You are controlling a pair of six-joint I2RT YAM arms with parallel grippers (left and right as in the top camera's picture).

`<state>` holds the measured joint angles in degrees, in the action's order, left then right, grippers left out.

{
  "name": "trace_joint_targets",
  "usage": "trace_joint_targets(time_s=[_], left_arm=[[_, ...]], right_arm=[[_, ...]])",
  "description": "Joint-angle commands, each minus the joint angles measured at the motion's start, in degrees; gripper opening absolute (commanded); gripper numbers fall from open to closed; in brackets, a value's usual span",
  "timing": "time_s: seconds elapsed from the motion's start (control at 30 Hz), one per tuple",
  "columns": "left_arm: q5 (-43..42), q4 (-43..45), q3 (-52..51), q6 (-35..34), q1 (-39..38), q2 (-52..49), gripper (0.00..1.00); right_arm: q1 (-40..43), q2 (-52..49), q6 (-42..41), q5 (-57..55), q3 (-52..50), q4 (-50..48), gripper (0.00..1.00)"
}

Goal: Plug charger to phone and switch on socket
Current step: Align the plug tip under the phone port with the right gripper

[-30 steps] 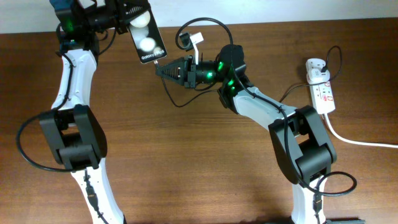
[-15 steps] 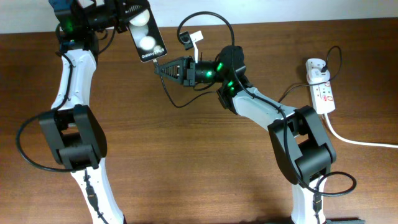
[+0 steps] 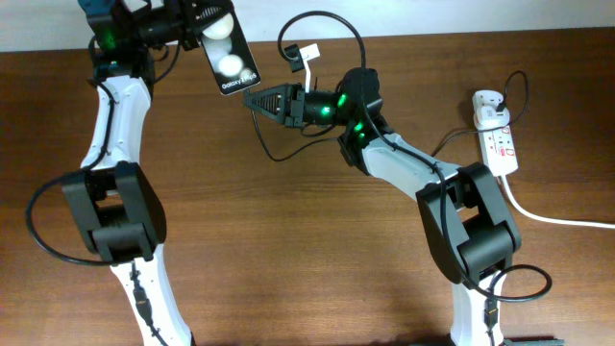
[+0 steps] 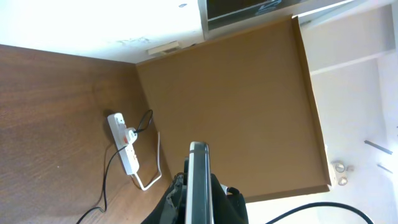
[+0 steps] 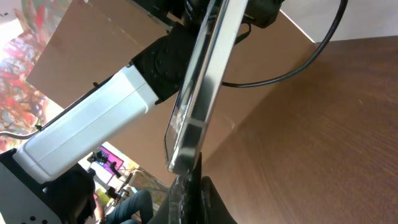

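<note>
My left gripper [image 3: 204, 21] is shut on the phone [image 3: 228, 58] and holds it in the air at the back left, its lettered end pointing toward the right arm. The left wrist view shows the phone edge-on [image 4: 199, 177]. My right gripper [image 3: 256, 98] is shut on the charger's black plug tip, right at that lettered end. In the right wrist view the jaws [image 5: 194, 193] sit just under the phone's lower end [image 5: 198, 93]; I cannot tell whether the tip is inside. The charger cable [image 3: 322, 13] hangs below the right gripper. The socket [image 3: 500, 144] lies at the far right.
A white adapter [image 3: 488, 104] sits in the strip's far end, and a thick white cord [image 3: 548, 216] runs off to the right. The strip also shows in the left wrist view [image 4: 124, 146]. A white bracket holds the right wrist camera. A brown board stands behind the table.
My right gripper has shifted slightly back, staying at the phone's lettered end. The camera cable's loop above it has moved too. The left arm has barely moved.
</note>
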<state>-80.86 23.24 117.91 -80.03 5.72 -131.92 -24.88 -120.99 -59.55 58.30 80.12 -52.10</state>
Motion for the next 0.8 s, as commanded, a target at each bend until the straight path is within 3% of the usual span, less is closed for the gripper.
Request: trace_joint_targets(time_s=[0.0,0.77], left_arm=[[2.89,0.33,0.70,-0.74,0.07,0.46,0.00],[2.05,0.33,0.70,0.79,1.44,0.46,0.00]], right_arm=[[0.22,-0.15,0.76,1.07,0.02,-0.22,0.04],[0.42,-0.15,0.74,1.18,0.02,-0.87,0.04]])
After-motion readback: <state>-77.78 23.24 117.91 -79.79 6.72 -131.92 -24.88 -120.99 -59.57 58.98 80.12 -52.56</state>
